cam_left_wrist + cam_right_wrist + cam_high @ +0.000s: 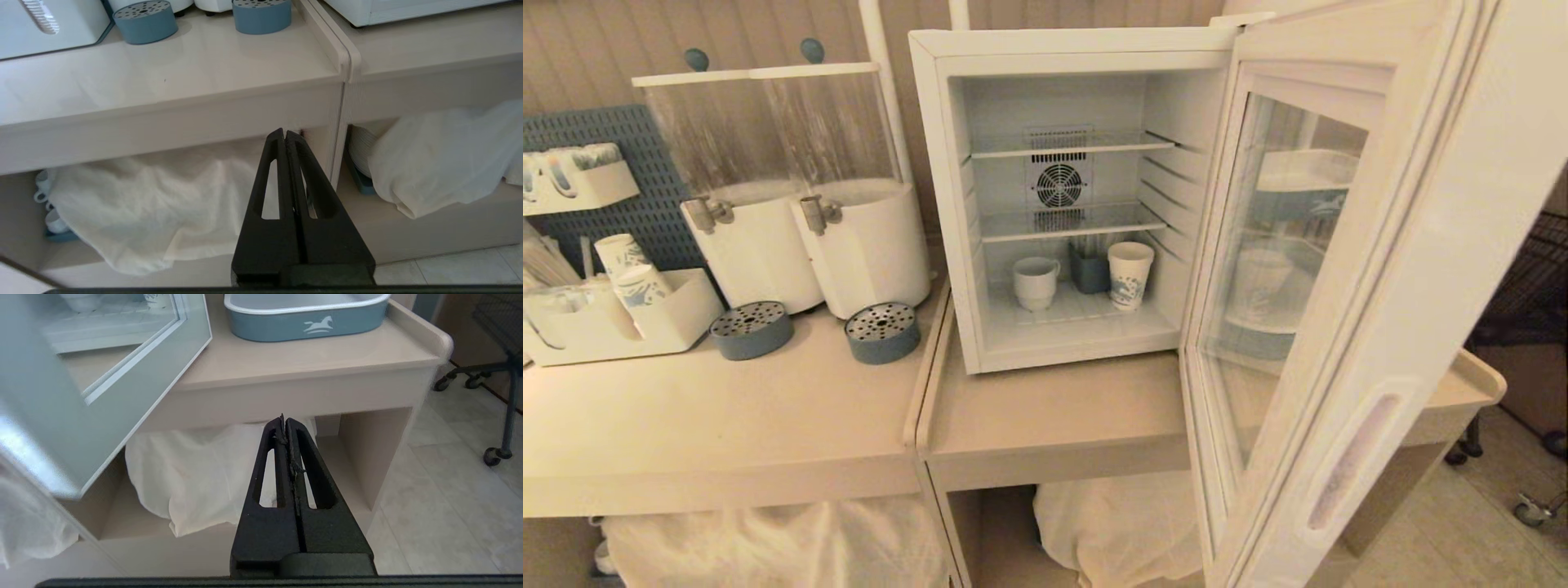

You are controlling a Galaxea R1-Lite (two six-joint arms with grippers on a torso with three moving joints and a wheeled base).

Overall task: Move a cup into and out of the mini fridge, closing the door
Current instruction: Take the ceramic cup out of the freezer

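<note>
The white mini fridge (939,163) stands on the counter with its door (1388,269) swung wide open to the right. On the fridge floor sits the small plain white cup (1035,282), left of a blue-printed paper cup (1129,273). Neither arm shows in the head view. My left gripper (284,132) is shut and empty, held low in front of the counter's edge. My right gripper (284,421) is likewise shut and empty, low before the counter's right end, with the door's glass (110,339) beside it.
Two drink dispensers (800,188) and two blue drip trays (882,331) stand left of the fridge. A holder with paper cups (629,269) is at far left. A blue tray (306,318) sits behind the door. White cloths (143,204) cover the shelves below.
</note>
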